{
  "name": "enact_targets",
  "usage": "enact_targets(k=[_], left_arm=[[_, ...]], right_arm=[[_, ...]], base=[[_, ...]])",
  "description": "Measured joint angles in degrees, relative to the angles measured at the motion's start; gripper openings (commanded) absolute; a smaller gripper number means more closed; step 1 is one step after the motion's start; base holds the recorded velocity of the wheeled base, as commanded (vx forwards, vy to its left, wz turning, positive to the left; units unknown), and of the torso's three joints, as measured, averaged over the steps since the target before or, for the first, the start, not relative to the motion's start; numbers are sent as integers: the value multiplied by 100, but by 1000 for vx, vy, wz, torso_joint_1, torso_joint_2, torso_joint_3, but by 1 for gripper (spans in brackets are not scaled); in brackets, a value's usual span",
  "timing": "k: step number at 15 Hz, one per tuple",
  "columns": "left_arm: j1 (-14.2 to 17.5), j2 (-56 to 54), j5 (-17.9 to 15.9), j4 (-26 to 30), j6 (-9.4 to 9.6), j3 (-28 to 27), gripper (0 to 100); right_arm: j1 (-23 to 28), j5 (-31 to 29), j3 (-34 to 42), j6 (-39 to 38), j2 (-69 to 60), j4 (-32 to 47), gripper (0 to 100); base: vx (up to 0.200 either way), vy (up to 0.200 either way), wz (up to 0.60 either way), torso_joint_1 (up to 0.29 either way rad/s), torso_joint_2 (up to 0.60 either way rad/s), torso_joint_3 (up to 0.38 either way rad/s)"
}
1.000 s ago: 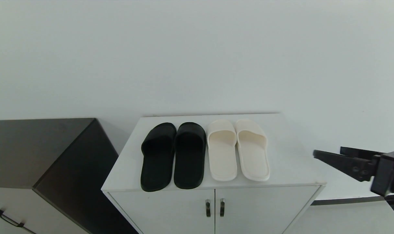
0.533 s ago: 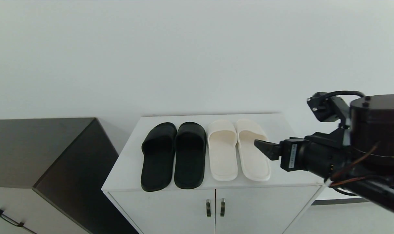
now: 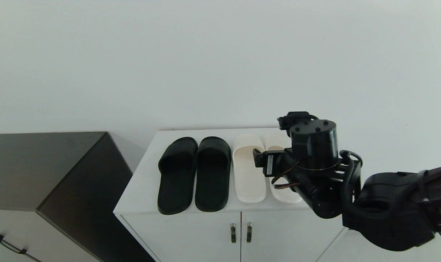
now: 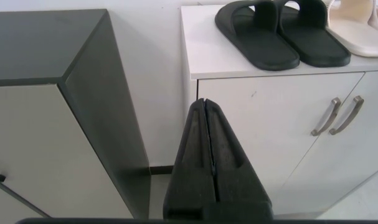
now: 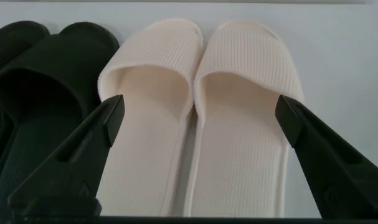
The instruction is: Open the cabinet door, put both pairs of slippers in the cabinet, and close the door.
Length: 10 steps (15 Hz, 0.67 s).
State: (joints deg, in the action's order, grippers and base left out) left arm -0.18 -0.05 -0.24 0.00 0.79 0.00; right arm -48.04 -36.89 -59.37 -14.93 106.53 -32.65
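Note:
The white cabinet [image 3: 289, 233] has both doors closed, with two metal handles [image 3: 240, 233] side by side at the centre. On its top lie a black pair of slippers [image 3: 212, 174] and, to the right of them, a cream pair [image 3: 247, 174]. My right gripper [image 3: 258, 160] hangs just above the cream pair, open, with one finger [image 5: 83, 162] outside each slipper of the cream pair [image 5: 238, 124]. My left gripper [image 4: 204, 106] is shut on nothing, low in front of the cabinet's left corner, short of the handles [image 4: 338, 115]. The right arm hides most of the right cream slipper in the head view.
A dark-topped cabinet [image 3: 42, 163] stands left of the white one, with a narrow gap between them. A plain white wall rises behind. Bare top [image 3: 144, 182] remains left of the black pair.
My right arm has swung in from the far right, leftward over the cabinet top, until its open gripper stands over the cream slippers. The slippers and doors have not moved.

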Motion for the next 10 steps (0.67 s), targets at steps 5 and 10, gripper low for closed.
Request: enact_targets(k=[5, 10], left_arm=[[0, 0, -2, 0, -9, 0, 0], [0, 0, -2, 0, -17, 0, 0]], right_arm=[[17, -126, -236, 111, 631, -391, 100], [74, -182, -217, 289, 1042, -991, 100]], base=[[0, 0, 0, 0, 0, 0], [0, 0, 0, 0, 0, 0]])
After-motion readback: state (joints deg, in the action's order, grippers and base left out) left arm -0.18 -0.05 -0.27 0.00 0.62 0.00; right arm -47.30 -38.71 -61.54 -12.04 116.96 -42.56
